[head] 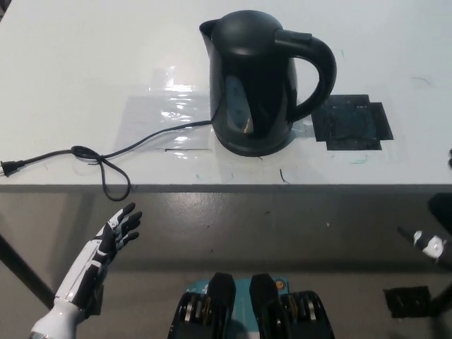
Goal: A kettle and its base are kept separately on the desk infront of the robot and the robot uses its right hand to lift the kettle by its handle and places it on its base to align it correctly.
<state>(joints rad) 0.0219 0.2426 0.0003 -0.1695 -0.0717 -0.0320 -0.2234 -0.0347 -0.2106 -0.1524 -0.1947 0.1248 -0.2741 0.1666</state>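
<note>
Although the kettle (251,85), near the front edge of the surface (70,63), looks rigid, glossy, likely slippery and possibly heavy, its looped handle (314,70) offers the sound hold; left hand (106,247) rests below, fingers apart, right hand (427,244) unreadable.

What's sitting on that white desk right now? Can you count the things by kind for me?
Kettle: 1
Power cord with plug: 1
Black tape patch: 1
Clear tape patch: 1
Total: 4
</note>
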